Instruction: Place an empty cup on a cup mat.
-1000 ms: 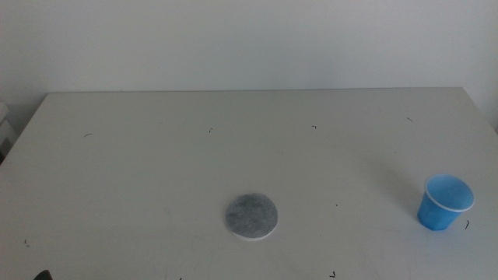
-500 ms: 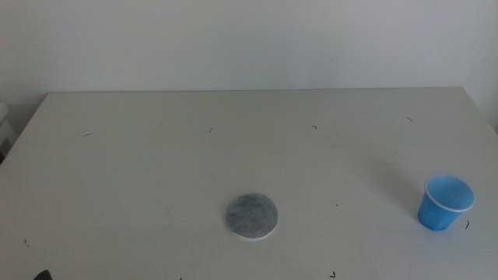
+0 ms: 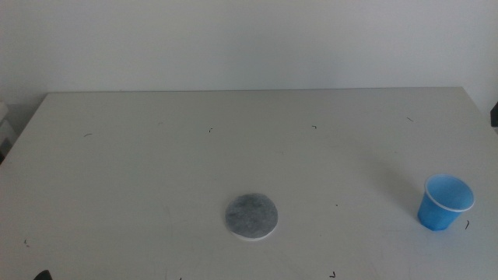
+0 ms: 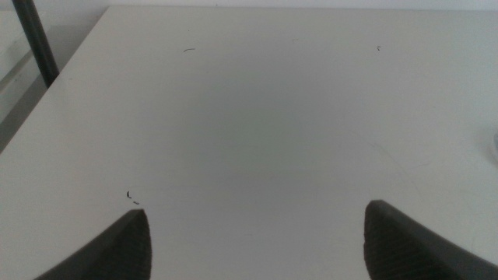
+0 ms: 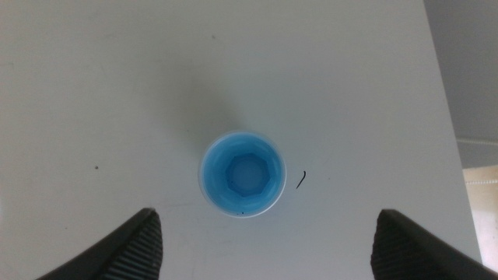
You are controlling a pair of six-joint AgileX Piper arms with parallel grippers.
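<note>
The blue cup (image 3: 446, 203) stands upright and empty on the white table at the right, well apart from the grey cup mat (image 3: 251, 215) near the front middle. In the right wrist view the cup (image 5: 241, 173) is seen from above, and my right gripper (image 5: 266, 233) hangs high over it, open and holding nothing. A dark part of the right arm (image 3: 494, 115) shows at the middle view's right edge. My left gripper (image 4: 257, 229) is open and empty over bare table at the front left; a dark tip of it (image 3: 40, 274) shows at the bottom edge.
The white table (image 3: 233, 148) carries only small dark specks besides the cup and mat. Its right edge (image 5: 447, 117) lies close to the cup. A dark post (image 4: 35, 43) stands beyond the table's left edge.
A dark part of the right arm has come into the middle view at the right edge. The cup and the mat have not moved.
</note>
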